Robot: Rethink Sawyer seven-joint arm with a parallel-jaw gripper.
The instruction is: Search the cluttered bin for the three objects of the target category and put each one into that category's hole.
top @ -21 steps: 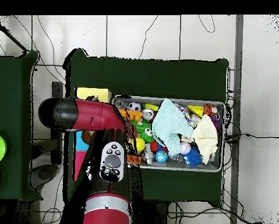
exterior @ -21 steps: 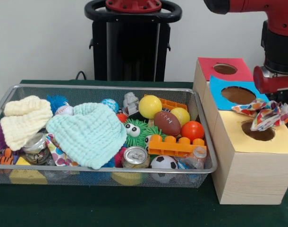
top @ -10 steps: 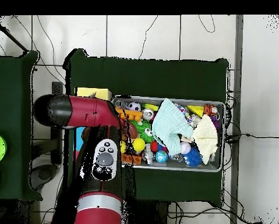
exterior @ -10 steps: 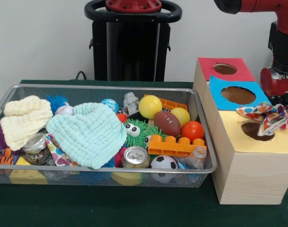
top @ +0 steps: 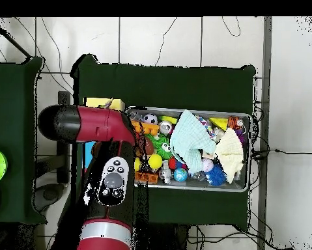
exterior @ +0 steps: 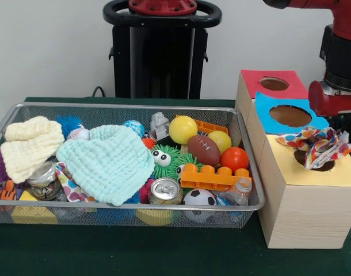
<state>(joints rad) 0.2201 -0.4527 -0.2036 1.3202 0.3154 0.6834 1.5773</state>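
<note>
One spotted cloth (exterior: 316,144), soft, light and floppy, draped over the yellow hole (exterior: 316,161) of my box (exterior: 302,213); best pinched at a bunched fold; my pincer is closed on it.

Polka-dot cloth at the yellow hole, two knit cloths in the bin

A crumpled white cloth with coloured dots (exterior: 316,144) sits over the hole in the yellow top (exterior: 313,172) of the wooden box (exterior: 302,215), right of the wire bin (exterior: 244,198), its folds sticking up and outward. In the bin, a mint waffle-knit cloth (exterior: 109,164) lies spread over the clutter at centre-left, and a cream knit cloth (exterior: 29,146) lies folded at the far left.
</note>
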